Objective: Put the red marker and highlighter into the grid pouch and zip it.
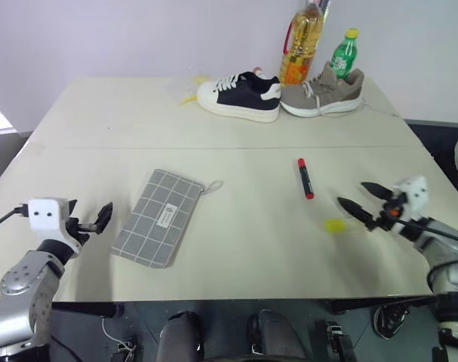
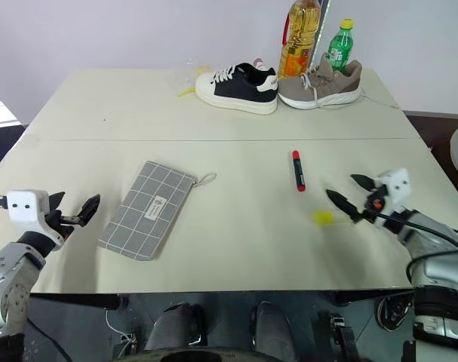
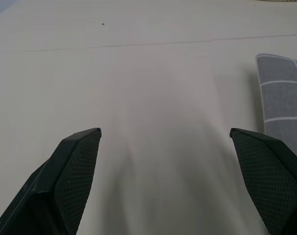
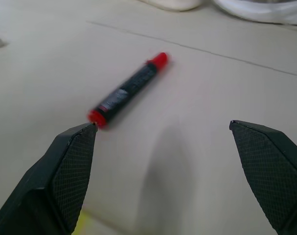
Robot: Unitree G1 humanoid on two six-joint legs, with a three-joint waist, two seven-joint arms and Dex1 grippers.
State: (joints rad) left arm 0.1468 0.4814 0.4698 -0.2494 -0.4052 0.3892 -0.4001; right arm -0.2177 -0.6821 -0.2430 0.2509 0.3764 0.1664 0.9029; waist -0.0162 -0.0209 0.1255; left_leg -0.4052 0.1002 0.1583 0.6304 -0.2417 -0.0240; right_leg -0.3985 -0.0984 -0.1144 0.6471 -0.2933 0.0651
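Note:
The grey grid pouch (image 1: 158,216) lies flat on the cream table, left of centre, its pull cord trailing toward the far right. The red marker (image 1: 305,178) lies right of centre, pointing away from me; it also shows in the right wrist view as the red marker (image 4: 128,90). A small yellow highlighter (image 1: 335,225) rests nearer the front, just left of my right gripper (image 1: 362,197), which stands open and empty. My left gripper (image 1: 93,219) hovers open just left of the pouch, holding nothing. An edge of the pouch (image 3: 283,95) shows beside its fingers.
At the table's far edge stand a black-and-white sneaker (image 1: 238,95), a grey sneaker (image 1: 324,93), an oil bottle (image 1: 302,41) and a green bottle (image 1: 344,53). A yellow scrap (image 1: 187,96) lies left of the shoes. A seam (image 1: 213,147) crosses the table.

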